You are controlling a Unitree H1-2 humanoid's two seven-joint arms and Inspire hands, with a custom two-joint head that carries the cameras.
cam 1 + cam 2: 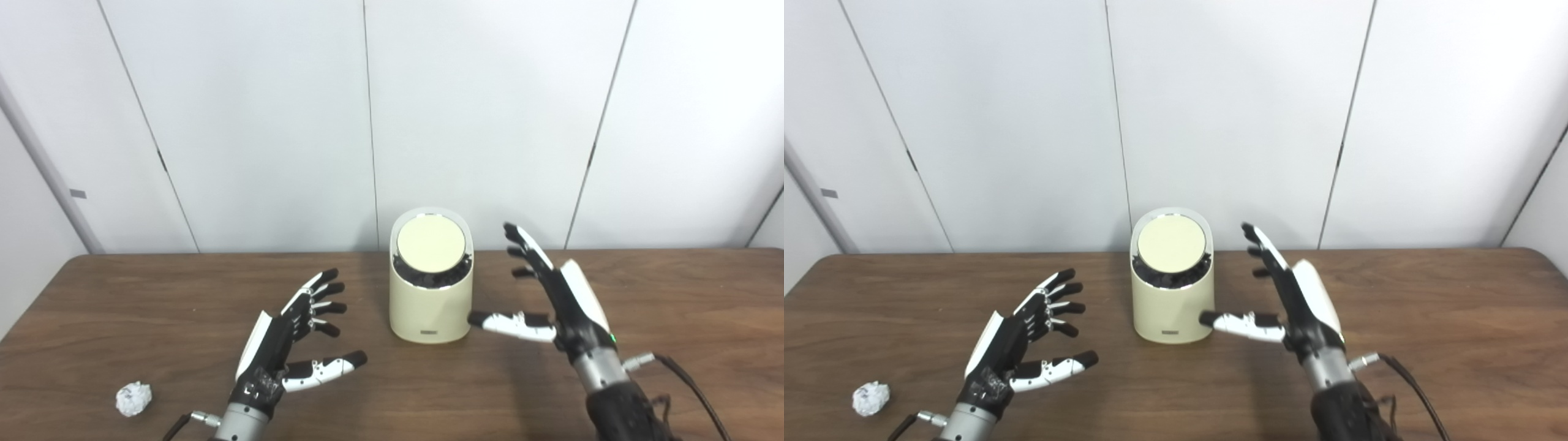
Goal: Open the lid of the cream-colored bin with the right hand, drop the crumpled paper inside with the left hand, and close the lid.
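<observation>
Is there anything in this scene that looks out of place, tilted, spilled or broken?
Nothing stands out. The cream-colored bin stands upright on the table with its lid closed. The crumpled paper lies alone near the front left edge. The left hand and right hand are open, holding nothing.

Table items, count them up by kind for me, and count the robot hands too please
Cream-colored bin, lid shut: 1
Crumpled paper ball: 1
Robot hands, left hand and right hand, both open and empty: 2
Total: 4
</observation>
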